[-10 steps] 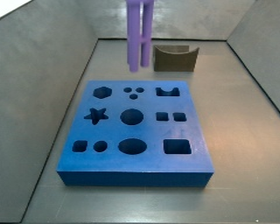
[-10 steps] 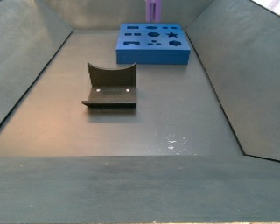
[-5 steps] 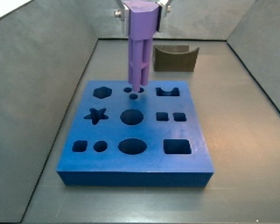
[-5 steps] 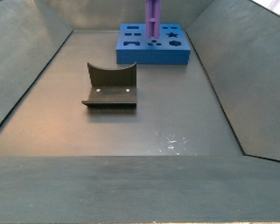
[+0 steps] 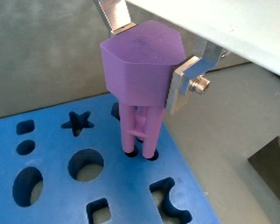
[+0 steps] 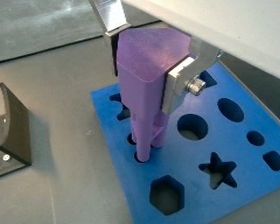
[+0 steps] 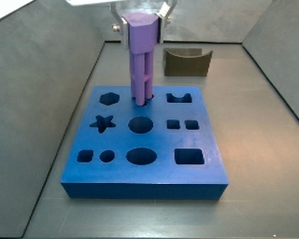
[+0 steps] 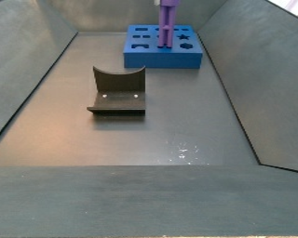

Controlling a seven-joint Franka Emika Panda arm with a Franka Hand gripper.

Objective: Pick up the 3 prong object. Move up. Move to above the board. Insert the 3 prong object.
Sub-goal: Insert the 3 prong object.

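Note:
The lavender 3 prong object (image 7: 141, 61) stands upright with its rods reaching just to the three small holes of the bright-blue board (image 7: 78, 173). My gripper (image 7: 142, 17) is shut on its top end, directly above the board's far edge. In both wrist views the silver fingers (image 5: 185, 77) (image 6: 181, 77) clamp the peg's thick head (image 5: 140, 66) (image 6: 149, 61), and the rod tips are just at the holes (image 5: 137, 154) (image 6: 145, 156), not in them. A side view shows the peg (image 8: 168, 26) upright on the board (image 8: 145, 59) at the far end.
A dark olive-brown notched block (image 7: 187, 61) stands behind the board near the back wall; it also shows in a side view (image 8: 116, 91) and a wrist view (image 6: 8, 131). Grey walls enclose the floor on all sides.
The gripper has come down with the peg over the last second. The rod tips went from above the board down to the three small holes, but not into them. The board has not moved.

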